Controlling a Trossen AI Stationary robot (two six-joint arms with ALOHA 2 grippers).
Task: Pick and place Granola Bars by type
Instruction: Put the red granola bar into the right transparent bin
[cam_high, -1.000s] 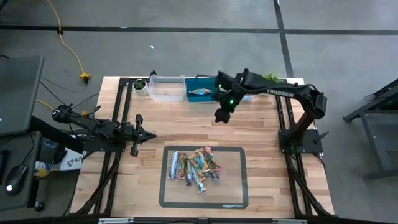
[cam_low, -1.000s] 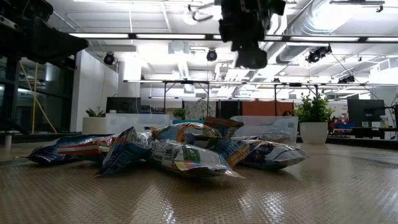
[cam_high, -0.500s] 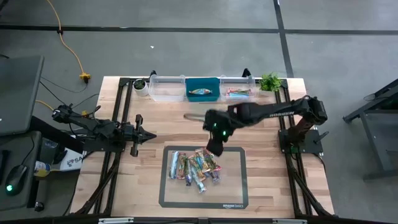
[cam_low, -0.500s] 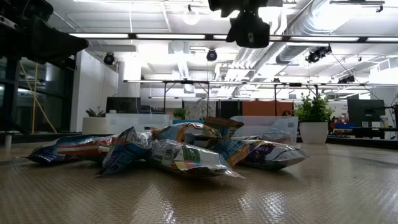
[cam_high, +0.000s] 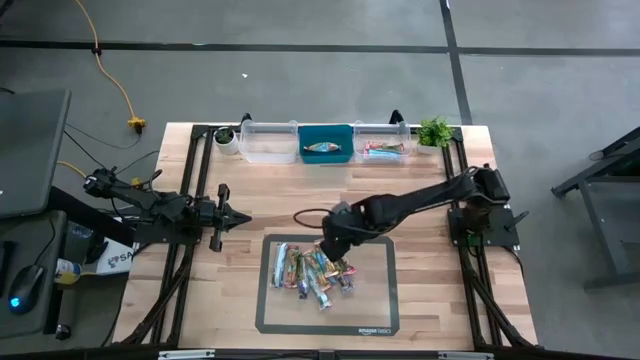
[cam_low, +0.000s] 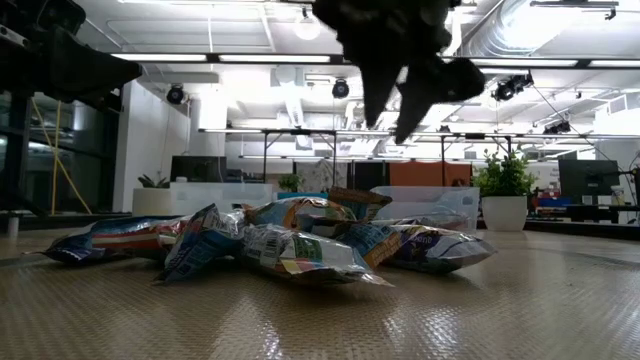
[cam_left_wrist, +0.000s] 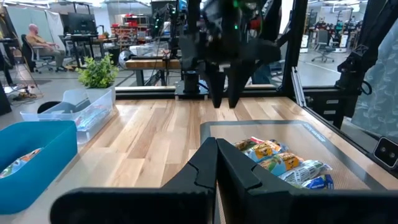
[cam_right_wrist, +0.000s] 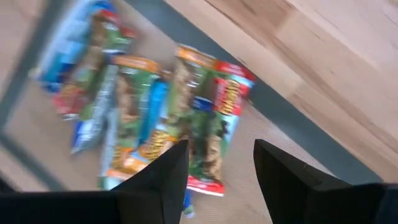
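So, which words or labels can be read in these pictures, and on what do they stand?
"amazon basics": small print on the near border of the dark mat, barely legible.
Wrappers of the granola bars: print too blurred to read in any view.
Bins and right arm: no readable text.

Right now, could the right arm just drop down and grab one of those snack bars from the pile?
Probably yes: the right gripper hangs open directly above the granola bars on the mat, nothing between them.
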